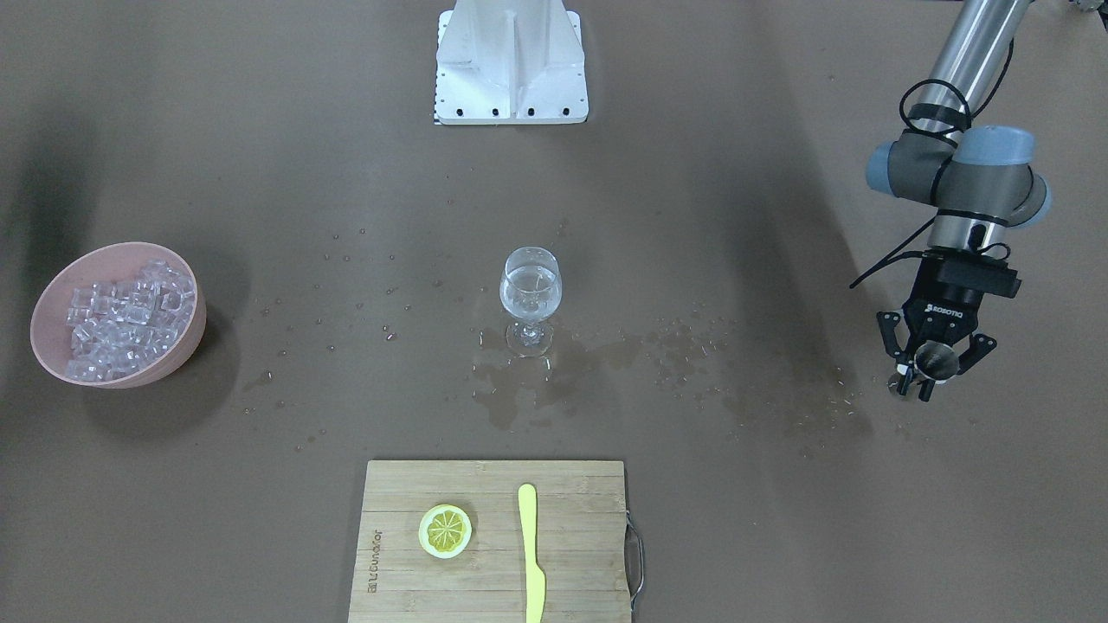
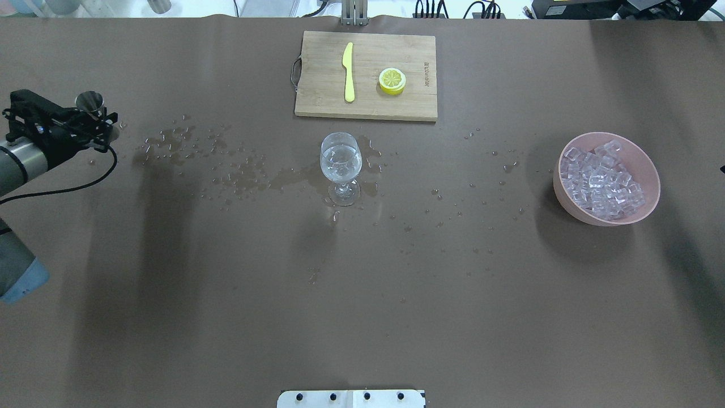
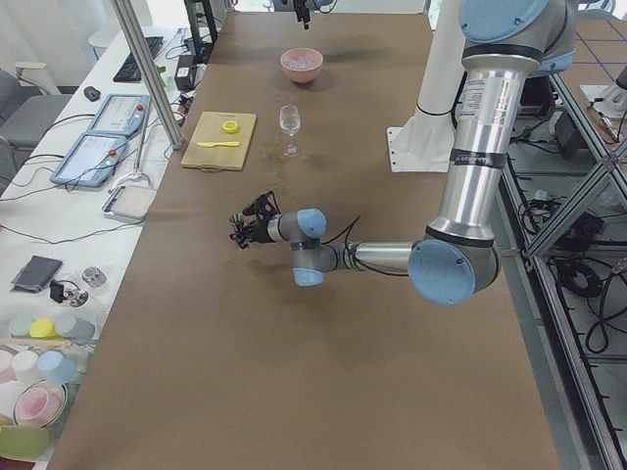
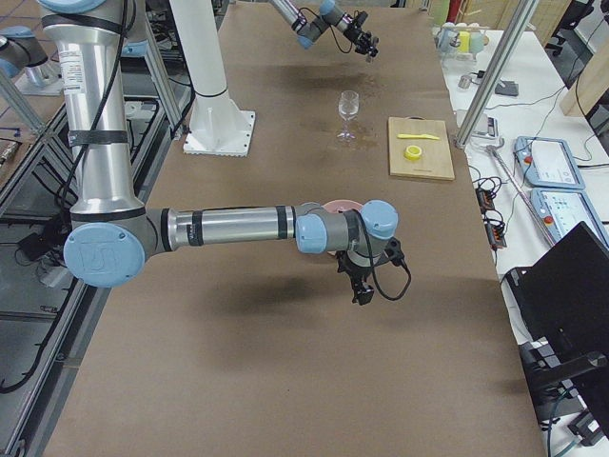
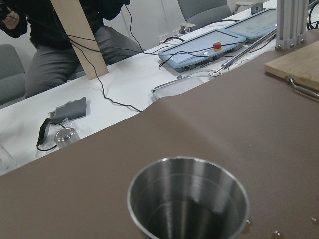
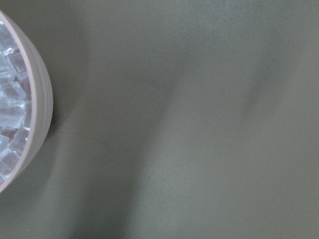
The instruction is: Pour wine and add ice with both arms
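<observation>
Wine, clear as water, fills about the lower half of a stemmed glass standing upright at the centre of the front-facing frame. At the left edge of that frame sits a pink bowl heaped with ice, well apart from the glass. At the right side, the left gripper has its fingers closed around a small steel cup. The cup stands upright with its mouth open to the left wrist camera, and its inside looks empty as far as can be seen.

Wet patches and scattered droplets mark the brown table around the glass foot and trail toward the right of the frame.

In the lower middle lies a wooden cutting board, bearing a lemon slice and a yellow knife side by side, apart from each other. The white pedestal is at the top centre.

In the exterior right view, the right gripper hangs at mid-frame just beside the bowl; whether its fingers are wide or narrow cannot be told.
</observation>
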You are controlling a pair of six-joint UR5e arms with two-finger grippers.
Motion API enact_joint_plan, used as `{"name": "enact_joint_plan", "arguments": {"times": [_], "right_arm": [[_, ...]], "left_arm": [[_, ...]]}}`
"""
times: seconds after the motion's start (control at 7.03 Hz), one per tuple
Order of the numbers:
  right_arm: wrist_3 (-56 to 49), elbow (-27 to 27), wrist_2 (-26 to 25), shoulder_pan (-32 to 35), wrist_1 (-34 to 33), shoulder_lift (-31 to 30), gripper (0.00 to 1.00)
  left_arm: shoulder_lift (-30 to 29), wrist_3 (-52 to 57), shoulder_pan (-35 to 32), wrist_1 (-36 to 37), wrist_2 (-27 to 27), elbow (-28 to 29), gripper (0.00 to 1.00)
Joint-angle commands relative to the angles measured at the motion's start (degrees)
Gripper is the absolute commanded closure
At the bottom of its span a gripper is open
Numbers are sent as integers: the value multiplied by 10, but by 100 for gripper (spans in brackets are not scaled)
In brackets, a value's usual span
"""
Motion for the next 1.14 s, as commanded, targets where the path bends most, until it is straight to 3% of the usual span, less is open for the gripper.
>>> {"name": "enact_joint_plan", "arguments": {"times": [0.0, 0.43, 0.57, 1.0], "right_arm": [[1, 0, 0, 0, 9, -1, 0], [1, 0, 0, -1, 9, -1, 0], [1, 0, 0, -1, 9, -1, 0], [1, 0, 0, -1, 9, 0, 0]], "left_arm": [[61, -2, -17, -70, -39, 6, 100], [87, -22, -15, -94, -44, 6, 100], [97, -70, -15, -97, -84, 3, 100], [107, -73, -14, -105, -90, 6, 100]]}}
